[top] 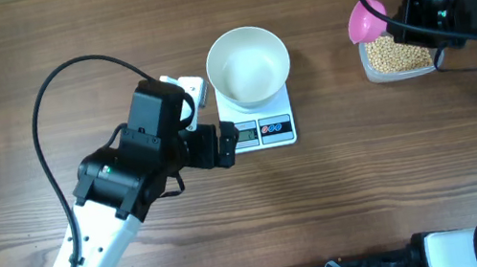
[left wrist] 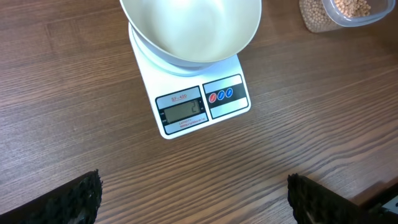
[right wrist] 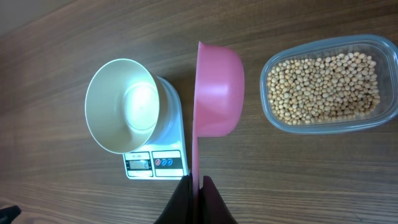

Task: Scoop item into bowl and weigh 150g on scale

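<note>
overhead: brown wood table (top: 372, 179), left fingers (left wrist: 74, 202) wide, right fingers (right wrist: 182, 202) pinching pink scoop (right wrist: 217, 90).

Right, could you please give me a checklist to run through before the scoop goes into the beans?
1. bowl seated on the scale: ok.
2. Bowl empty: ok.
3. right end effector shut on the pink scoop handle: ok.
4. beans available in the clear tub, beside the scoop: ok.
5. display reading zero with the bowl on: cannot tell, digits too blurred.
6. left end effector open and holding nothing: ok.
</note>
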{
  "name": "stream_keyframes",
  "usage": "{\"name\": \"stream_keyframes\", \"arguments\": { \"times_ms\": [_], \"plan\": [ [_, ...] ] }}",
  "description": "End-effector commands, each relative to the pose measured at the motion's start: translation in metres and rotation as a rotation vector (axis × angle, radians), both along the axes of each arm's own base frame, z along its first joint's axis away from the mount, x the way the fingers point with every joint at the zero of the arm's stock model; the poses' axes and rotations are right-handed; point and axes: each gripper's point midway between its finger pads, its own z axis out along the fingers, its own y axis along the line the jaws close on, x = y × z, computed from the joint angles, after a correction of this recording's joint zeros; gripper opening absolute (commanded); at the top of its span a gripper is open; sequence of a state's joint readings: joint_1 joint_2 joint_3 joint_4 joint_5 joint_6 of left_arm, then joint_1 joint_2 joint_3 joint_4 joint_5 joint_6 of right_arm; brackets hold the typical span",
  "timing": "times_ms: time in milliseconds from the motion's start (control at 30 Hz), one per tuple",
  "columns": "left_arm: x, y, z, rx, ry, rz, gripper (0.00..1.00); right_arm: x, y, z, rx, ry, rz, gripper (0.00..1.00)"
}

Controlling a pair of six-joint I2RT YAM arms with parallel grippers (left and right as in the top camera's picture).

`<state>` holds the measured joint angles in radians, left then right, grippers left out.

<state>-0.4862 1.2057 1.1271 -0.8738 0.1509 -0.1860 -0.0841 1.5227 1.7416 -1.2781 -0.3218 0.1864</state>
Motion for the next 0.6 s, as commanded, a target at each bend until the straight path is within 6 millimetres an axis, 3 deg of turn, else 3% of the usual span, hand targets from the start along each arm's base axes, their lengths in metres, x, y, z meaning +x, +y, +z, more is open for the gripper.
{"name": "stream_keyframes", "arguments": {
  "times_ms": [0, 333, 433, 567],
  "plan": [
    [0.0, -0.004, 0.0, -0.009, 0.006, -0.011, 1.0, 0.004, 0.002, 0.001, 0.012, -0.006, 0.011, 0.04],
    [0.0, -0.004, 0.0, -0.009, 0.006, -0.011, 1.0, 0.004, 0.0, 0.002, -0.015, -0.019, 0.025, 0.04],
    [0.0, -0.004, 0.0, -0.009, 0.006, -0.011, 1.0, 0.002, -0.009, 0.005, -0.062, -0.029, -0.001, 0.04],
    [0.0, -0.004, 0.0, -0.009, 0.006, -0.011, 1.0, -0.008, -0.036, 0.008, -0.205, -0.024, -0.085, 0.04]
  ]
}}
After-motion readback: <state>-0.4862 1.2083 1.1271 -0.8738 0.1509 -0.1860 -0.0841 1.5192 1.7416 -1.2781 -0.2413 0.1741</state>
